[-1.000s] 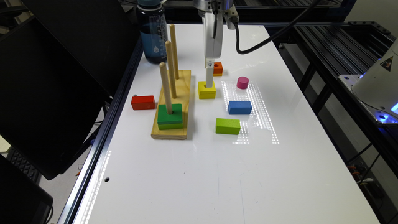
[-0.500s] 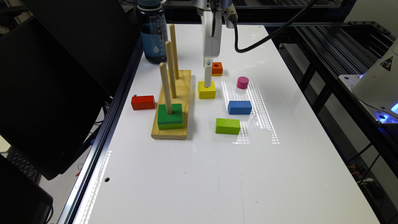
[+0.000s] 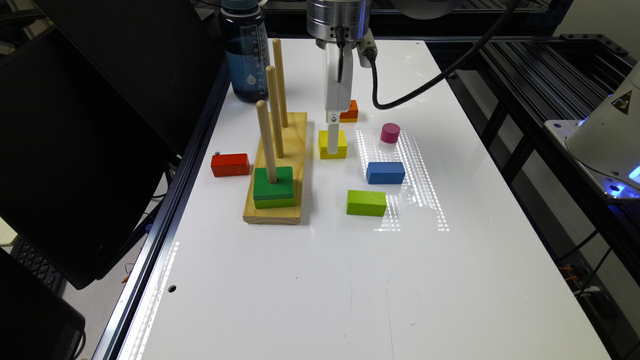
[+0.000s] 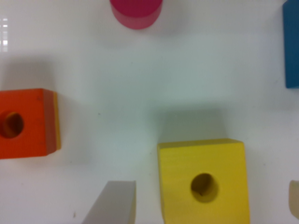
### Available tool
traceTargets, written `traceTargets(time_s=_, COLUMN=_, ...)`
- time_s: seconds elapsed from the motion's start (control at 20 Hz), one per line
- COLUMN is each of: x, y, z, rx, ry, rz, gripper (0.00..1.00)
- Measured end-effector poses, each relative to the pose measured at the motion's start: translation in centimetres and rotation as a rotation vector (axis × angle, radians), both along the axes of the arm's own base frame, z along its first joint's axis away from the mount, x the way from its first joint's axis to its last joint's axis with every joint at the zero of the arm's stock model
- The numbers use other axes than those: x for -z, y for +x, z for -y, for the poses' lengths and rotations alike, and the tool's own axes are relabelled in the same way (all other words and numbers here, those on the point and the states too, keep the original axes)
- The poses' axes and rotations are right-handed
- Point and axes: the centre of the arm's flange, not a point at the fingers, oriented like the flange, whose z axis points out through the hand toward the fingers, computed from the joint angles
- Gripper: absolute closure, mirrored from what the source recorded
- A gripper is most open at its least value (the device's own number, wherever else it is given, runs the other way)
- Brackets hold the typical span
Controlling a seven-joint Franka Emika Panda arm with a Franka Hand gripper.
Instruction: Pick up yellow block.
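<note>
Claw (image 3: 333,142): seen in the exterior view lowered over the yellow block; in the wrist view one grey finger (image 4: 114,204) is seen on one side of the block and a sliver of another at the frame edge on the other side, so it is spread, with the block between and a gap left
Yellow block: bright yellow square wooden block (image 4: 203,179) with a round hole, resting flat on the white surface (image 3: 350,280)
Neighbours: small orange holed block (image 4: 25,123), pink cylinder (image 4: 136,11), blue rectangular block (image 3: 385,172), lime-green rectangular block (image 3: 366,202)
Peg board: wooden base with three dowels (image 3: 277,165), beside the yellow block
</note>
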Motion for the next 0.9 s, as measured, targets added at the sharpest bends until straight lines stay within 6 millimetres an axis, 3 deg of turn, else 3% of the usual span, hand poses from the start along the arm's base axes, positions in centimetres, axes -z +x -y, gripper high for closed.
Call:
traceTargets(time_s=0.4, x=2.8, y=-0.2, z=0.1, rx=0.000, ry=0.007, rz=-0.003, gripper=0.00)
traceTargets(time_s=0.9, x=2.6, y=0.2, z=0.1, rx=0.001, ry=0.006, rz=0.005, gripper=0.00)
